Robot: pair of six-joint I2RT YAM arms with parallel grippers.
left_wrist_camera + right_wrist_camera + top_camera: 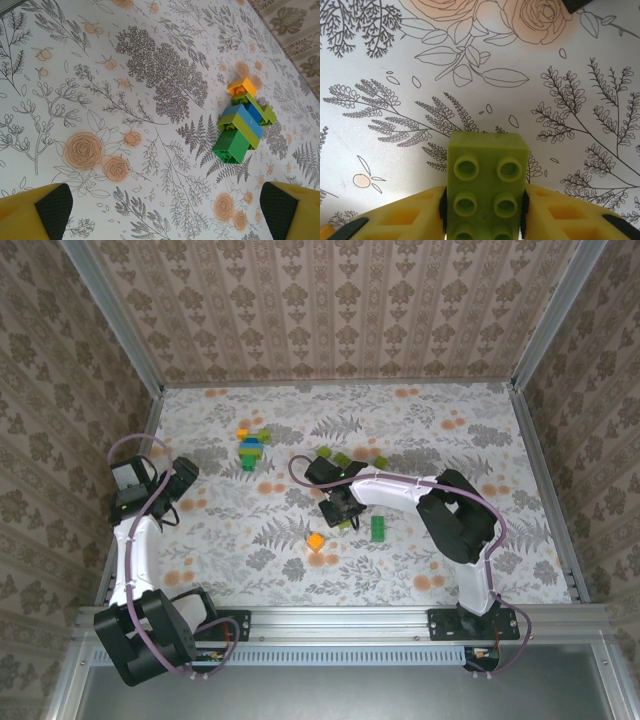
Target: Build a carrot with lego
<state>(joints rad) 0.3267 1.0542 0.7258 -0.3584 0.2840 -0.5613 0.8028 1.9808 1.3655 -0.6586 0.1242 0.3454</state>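
Clamping a lime brick [485, 150] between the pads of the right gripper [482, 200], studs up, jaws narrowed onto its two long sides, low over the table [380, 115]. Judged as the pick-up of a green piece for the carrot's top. Lift straight, without twisting, so as not to skew the brick in the pads. Carry toward the orange brick [315, 540], lying just near-left of that gripper in the top view. Square the studs before pressing, and press from directly above. Keep clear of the dark green brick [379, 528] just to the right.

Left gripper [178, 478] spread wide and empty near the left edge, fingers [40, 210] facing the yellow, green and blue build [242, 127]. Worth bringing over to brace the orange brick during the press. No carrot put together as yet: only that build and loose lego, with more lime bricks [342, 460] beyond the right arm.

Cut off at the bottom of the right wrist view: near end of the held brick, so length unclear. Cannot tell whether resting on the table or just raised. Masked by the wrist from above. Dark object [580, 5] at that view's top edge, too clipped to name.
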